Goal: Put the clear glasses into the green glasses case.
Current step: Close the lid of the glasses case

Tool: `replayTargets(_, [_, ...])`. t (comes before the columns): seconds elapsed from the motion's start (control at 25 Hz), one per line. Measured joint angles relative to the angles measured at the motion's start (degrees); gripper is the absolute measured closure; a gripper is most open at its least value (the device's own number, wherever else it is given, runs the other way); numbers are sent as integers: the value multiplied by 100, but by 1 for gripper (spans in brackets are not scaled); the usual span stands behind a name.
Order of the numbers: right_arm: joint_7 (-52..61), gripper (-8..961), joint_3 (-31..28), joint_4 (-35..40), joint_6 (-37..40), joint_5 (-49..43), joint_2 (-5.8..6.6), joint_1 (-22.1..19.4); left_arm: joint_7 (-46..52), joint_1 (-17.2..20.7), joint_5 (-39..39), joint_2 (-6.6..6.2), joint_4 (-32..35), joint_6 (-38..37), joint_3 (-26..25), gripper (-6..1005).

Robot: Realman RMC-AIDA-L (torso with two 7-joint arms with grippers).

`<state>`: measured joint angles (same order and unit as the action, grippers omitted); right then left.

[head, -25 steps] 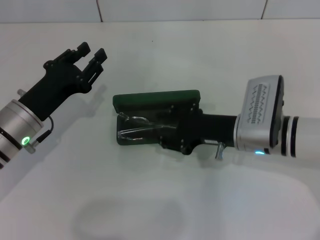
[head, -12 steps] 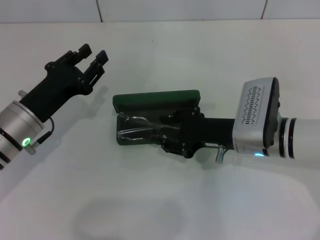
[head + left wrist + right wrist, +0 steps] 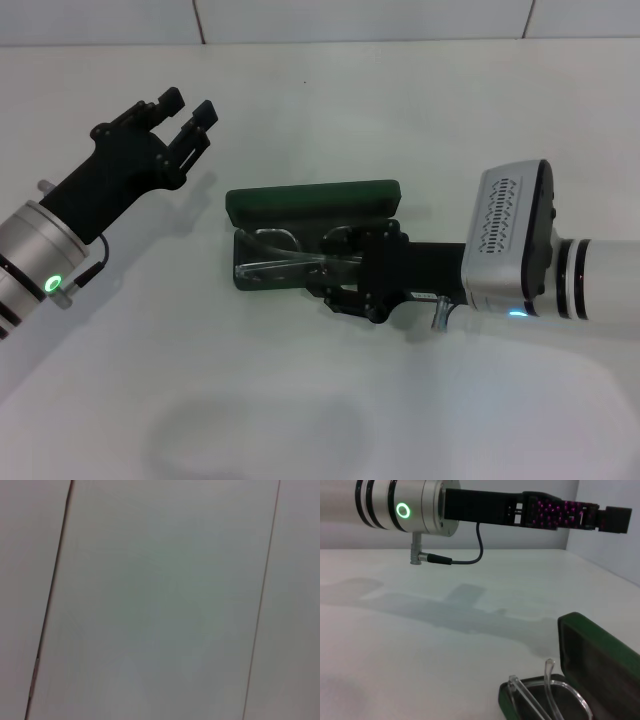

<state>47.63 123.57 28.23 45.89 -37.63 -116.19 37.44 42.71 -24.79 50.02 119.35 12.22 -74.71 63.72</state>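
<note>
The green glasses case (image 3: 310, 201) lies open at the table's centre, its lid standing along the far side. The clear glasses (image 3: 276, 254) rest in its dark base, one arm tip pointing left. My right gripper (image 3: 341, 270) sits at the case's right end, over part of the glasses, open, fingers spread to either side. The right wrist view shows the glasses (image 3: 549, 690) inside the case (image 3: 600, 662). My left gripper (image 3: 187, 106) hovers open to the case's far left, holding nothing; it crosses the right wrist view as left gripper (image 3: 605, 520).
A white tabletop (image 3: 400, 100) surrounds the case. A tiled wall (image 3: 360, 18) stands behind it. The left wrist view shows only pale wall panels (image 3: 165, 600).
My right gripper has shifted a little toward the near side of the case while the glasses stayed put. The left gripper barely moved.
</note>
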Motion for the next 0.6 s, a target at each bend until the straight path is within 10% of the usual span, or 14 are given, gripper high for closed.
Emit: replayTargets(0.6, [-78, 466, -81, 127, 212, -5, 8, -70, 0, 0, -1, 0, 0, 0, 0, 538])
